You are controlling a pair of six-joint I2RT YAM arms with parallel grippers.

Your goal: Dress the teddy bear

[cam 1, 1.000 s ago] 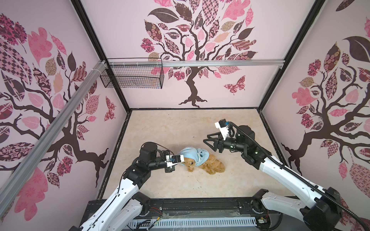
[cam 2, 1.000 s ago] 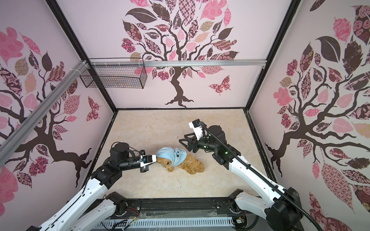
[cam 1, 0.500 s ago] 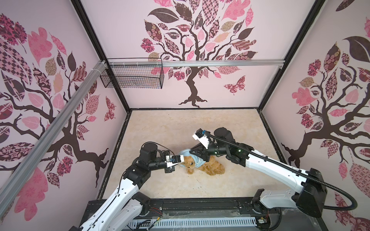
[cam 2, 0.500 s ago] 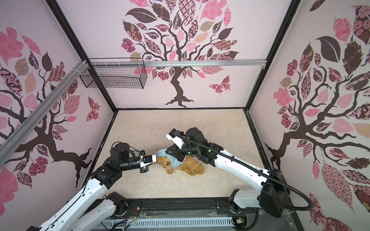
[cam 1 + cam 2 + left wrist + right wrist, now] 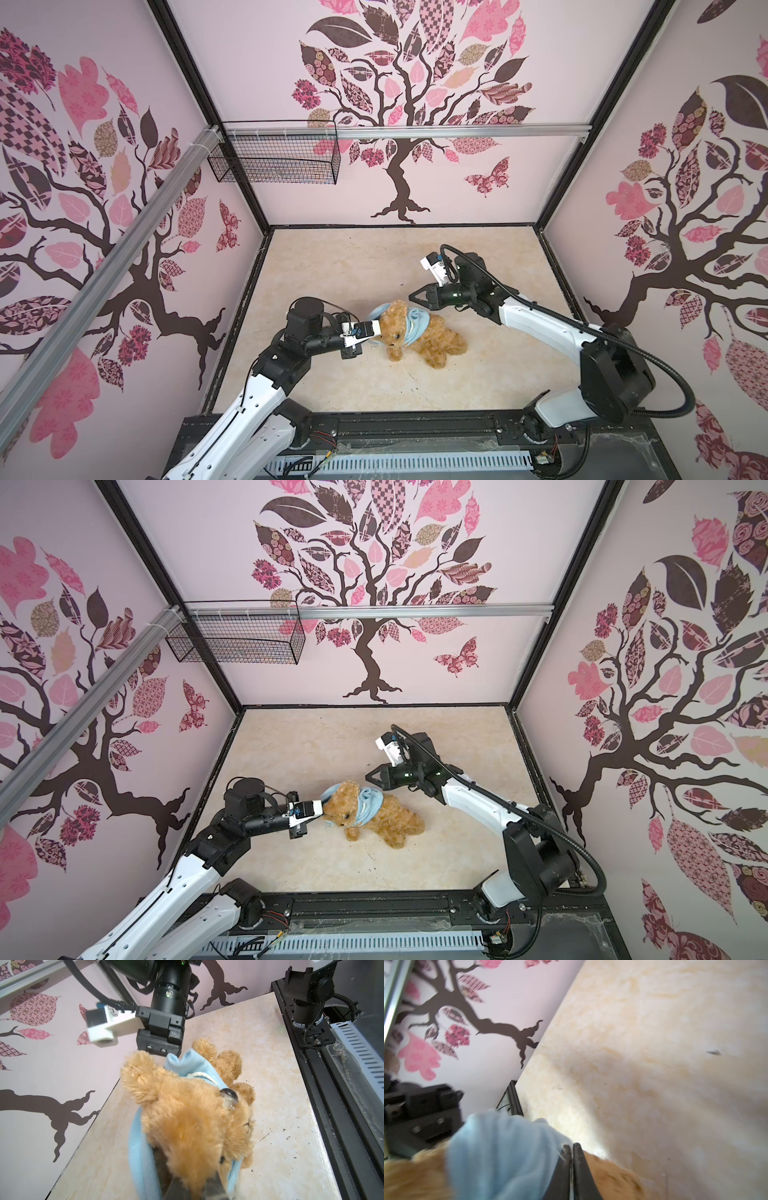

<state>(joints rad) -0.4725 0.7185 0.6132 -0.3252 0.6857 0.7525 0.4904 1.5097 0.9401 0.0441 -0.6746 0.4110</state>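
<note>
- Left arm: reaches from the near edge forward and inward, forearm low and close to level, wrist in line with it.
- Left gripper (image 5: 371, 328) (image 5: 320, 808): points toward the right arm's side in both top views. Jaws closed on the brown fur of the teddy bear's head; the fingertips are partly hidden in the left wrist view.
- Right arm: elbow raised near its base, and the long white forearm slopes down toward the middle.
- Right gripper (image 5: 412, 296) (image 5: 368, 777): points toward the left arm, tilted slightly down. Its fingers (image 5: 565, 1167) are pressed together with only a thin slit between them, and nothing shows in the slit.
- The two grippers face each other, near but apart.
</note>
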